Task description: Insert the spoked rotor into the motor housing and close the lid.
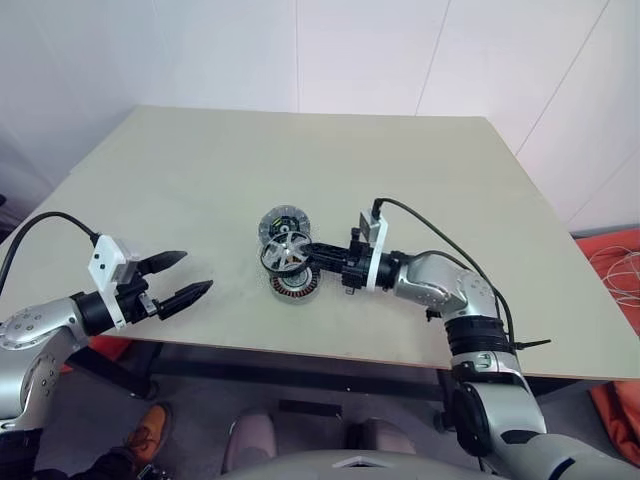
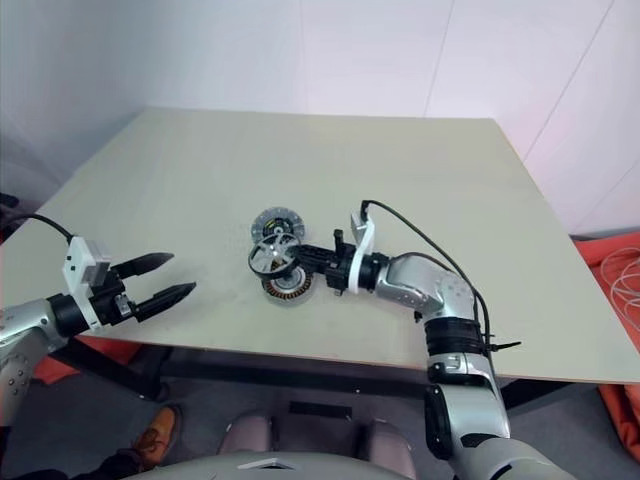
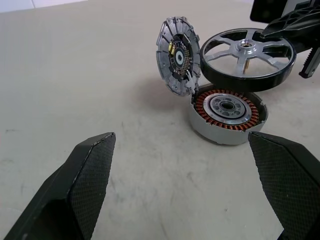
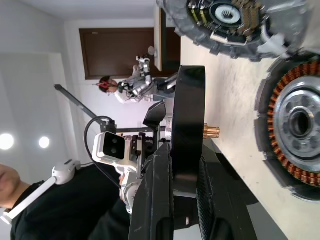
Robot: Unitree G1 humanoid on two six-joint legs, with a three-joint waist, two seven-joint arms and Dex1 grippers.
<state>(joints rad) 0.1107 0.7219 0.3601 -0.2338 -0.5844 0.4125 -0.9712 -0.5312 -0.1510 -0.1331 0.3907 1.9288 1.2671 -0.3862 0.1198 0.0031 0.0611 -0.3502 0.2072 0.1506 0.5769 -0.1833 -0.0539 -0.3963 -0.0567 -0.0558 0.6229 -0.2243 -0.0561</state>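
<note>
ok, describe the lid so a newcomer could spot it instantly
Look near the middle of the table, at the cluster of three round parts by the right gripper. The lid is the grey ribbed disc standing tilted against the housing. It alone has a dark face with small green and white bits, no copper coils and no spokes.

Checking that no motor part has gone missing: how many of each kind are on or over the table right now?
Spoked rotor, held in the right hand: 1
Motor housing: 1
Lid: 1
Total: 3

No text, label, brand or number can be read anywhere.
</note>
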